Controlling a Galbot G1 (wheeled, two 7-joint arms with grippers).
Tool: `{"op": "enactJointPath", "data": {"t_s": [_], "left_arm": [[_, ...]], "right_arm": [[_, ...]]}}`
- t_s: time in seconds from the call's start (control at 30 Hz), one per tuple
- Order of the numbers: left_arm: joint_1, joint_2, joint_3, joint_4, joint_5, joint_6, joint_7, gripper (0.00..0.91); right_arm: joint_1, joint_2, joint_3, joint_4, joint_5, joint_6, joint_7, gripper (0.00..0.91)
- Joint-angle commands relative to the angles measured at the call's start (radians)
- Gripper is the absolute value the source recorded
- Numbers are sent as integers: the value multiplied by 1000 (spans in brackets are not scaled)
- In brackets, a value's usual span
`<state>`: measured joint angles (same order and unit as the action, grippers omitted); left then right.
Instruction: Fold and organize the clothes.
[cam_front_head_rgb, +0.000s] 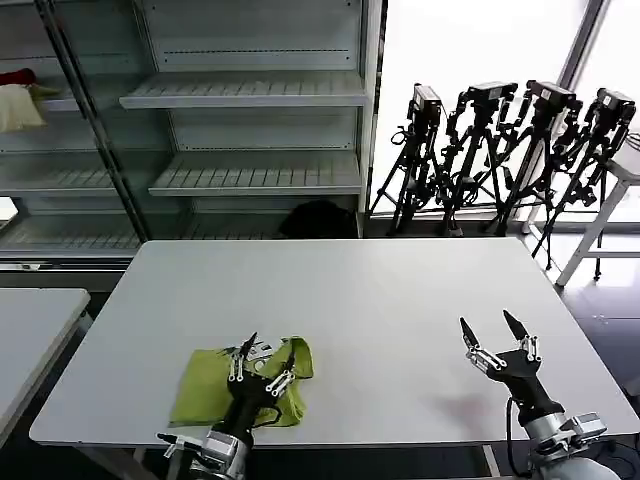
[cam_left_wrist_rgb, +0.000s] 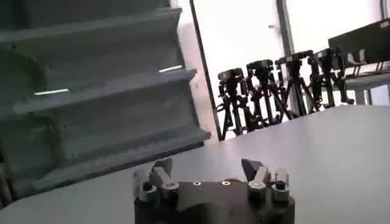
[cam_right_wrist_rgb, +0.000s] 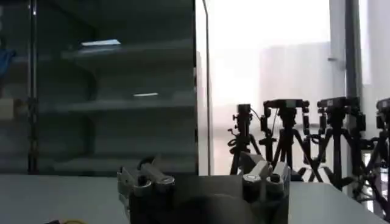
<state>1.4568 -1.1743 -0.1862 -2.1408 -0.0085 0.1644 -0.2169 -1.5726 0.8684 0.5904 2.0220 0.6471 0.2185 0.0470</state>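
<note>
The clothes, a lime yellow-green T-shirt (cam_front_head_rgb: 205, 385), lie folded into a small bundle near the front left edge of the white table (cam_front_head_rgb: 370, 300). My left gripper (cam_front_head_rgb: 268, 345) hovers open just above the shirt's right part, fingers spread and holding nothing. In the left wrist view the same open gripper (cam_left_wrist_rgb: 207, 165) points across the bare tabletop toward the shelves. My right gripper (cam_front_head_rgb: 492, 327) stands open over the front right of the table, well apart from the shirt; its own wrist view shows the gripper (cam_right_wrist_rgb: 201, 163) with nothing between its fingers.
Metal shelving (cam_front_head_rgb: 250, 100) stands behind the table, with a cream and red cloth bundle (cam_front_head_rgb: 20, 100) on a far-left shelf. Several black tripods (cam_front_head_rgb: 510, 150) stand at the back right. A second table (cam_front_head_rgb: 30, 330) sits to the left.
</note>
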Motion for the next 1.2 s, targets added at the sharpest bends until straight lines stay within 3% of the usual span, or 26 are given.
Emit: {"op": "enactJointPath", "data": {"t_s": [0.03, 0.13, 0.3, 0.6, 0.73, 1.2], "left_arm": [[35, 85, -144, -154, -119, 84, -14, 907], [67, 119, -219, -138, -159, 115, -32, 907], [128, 128, -339, -45, -204, 60, -15, 907], [161, 58, -429, -61, -488, 291, -75, 907], [165, 34, -416, -67, -548, 322, -73, 907], [132, -28, -390, -18, -614, 286, -11, 907]], "right_arm": [[2, -4, 4, 1, 2, 0, 3, 907], [1, -3, 3, -1, 3, 3, 3, 907], [-4, -4, 6, 3, 3, 5, 3, 907], [-14, -11, 18, 4, 8, 5, 6, 907], [-18, -13, 19, 7, 8, 5, 2, 907], [-13, -10, 12, 2, 7, 6, -1, 907]]}}
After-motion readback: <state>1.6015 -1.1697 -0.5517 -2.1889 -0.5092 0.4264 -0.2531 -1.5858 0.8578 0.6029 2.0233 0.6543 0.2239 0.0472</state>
